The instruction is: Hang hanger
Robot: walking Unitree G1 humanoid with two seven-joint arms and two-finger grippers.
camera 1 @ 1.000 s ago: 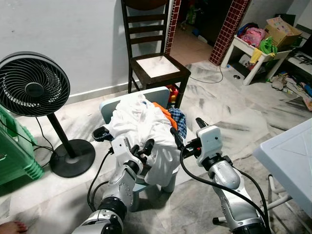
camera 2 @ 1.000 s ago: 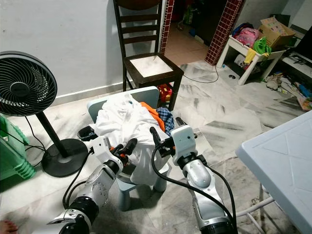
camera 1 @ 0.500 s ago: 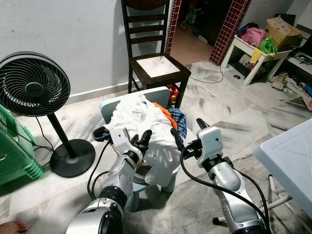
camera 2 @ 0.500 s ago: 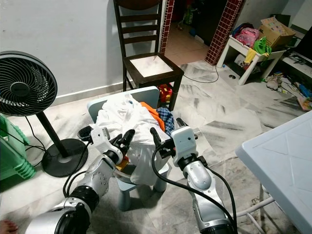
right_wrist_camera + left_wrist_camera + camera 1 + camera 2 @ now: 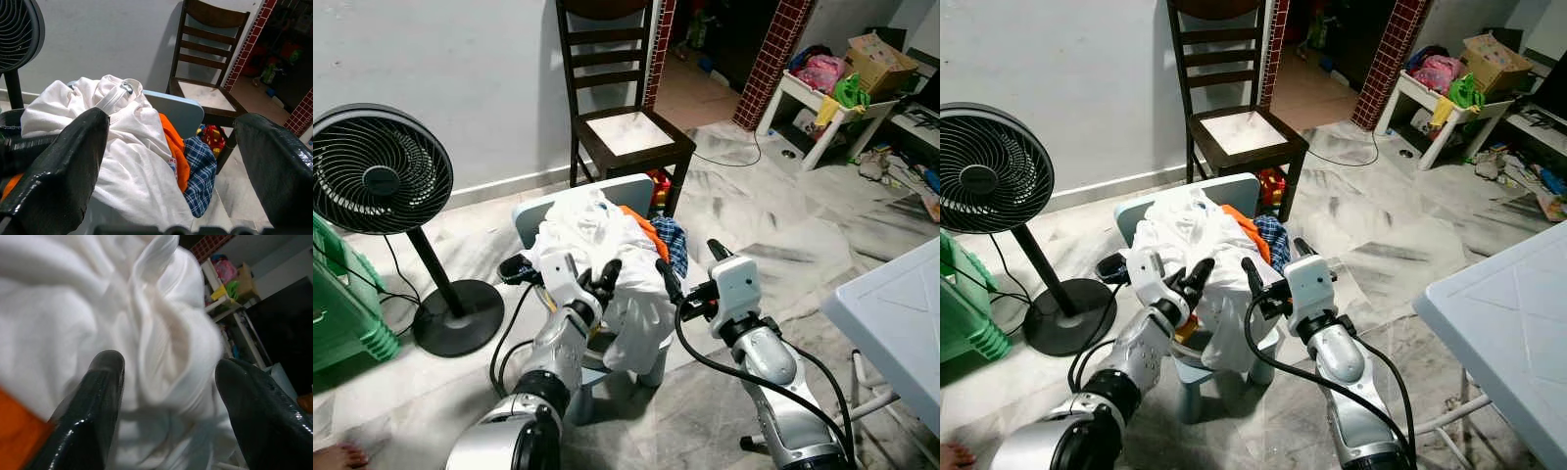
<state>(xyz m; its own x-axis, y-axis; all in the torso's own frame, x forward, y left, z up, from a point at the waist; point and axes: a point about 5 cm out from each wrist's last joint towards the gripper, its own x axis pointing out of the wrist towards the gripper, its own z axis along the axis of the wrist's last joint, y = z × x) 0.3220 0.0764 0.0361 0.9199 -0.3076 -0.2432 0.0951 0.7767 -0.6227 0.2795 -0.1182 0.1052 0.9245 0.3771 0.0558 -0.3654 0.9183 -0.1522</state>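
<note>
White garment crowds left jaws; fan stands well apart

Left pincer now against white garment.

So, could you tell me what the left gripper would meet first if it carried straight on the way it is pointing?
Most likely the white garment. The left gripper is open and aimed into the clothes heaped on the small blue chair, and its wrist view shows white folds right between the fingers, though how near is unclear.
</note>
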